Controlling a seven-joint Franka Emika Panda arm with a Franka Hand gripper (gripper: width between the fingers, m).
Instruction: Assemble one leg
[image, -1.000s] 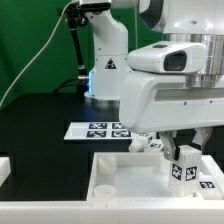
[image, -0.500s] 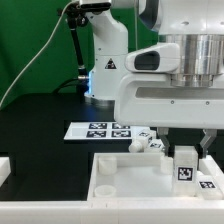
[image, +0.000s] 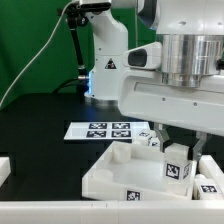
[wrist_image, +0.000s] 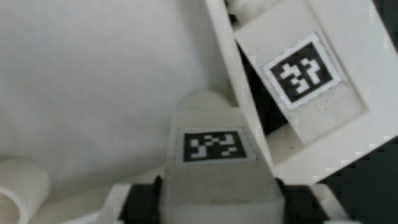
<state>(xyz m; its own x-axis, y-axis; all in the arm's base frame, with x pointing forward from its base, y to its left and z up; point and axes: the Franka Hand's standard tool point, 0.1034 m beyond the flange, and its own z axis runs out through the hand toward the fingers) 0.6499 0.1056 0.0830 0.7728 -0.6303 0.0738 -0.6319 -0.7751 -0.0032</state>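
Observation:
My gripper (image: 178, 156) is shut on the leg (image: 179, 168), a small white post with a square tag on its face. It holds the leg upright at the right side of the large white tabletop (image: 110, 172), low over its recessed face. In the wrist view the leg (wrist_image: 217, 140) runs out from between the dark fingers (wrist_image: 150, 198), with the gripper (wrist_image: 217, 202) closed on both its sides. The tabletop's white face (wrist_image: 89, 80) lies below it, and a separate tagged white part (wrist_image: 302, 70) is close beside the leg. The leg's lower end is hidden.
The marker board (image: 108, 129) lies on the black table behind the tabletop. Another tagged white part (image: 150, 138) sits by the tabletop's far edge, and one (image: 210, 186) at the exterior view's right. A white piece (image: 4, 168) shows at the left edge. The robot base (image: 105, 60) stands at the back.
The tabletop has turned. The gripper stays shut on the leg and has shifted slightly.

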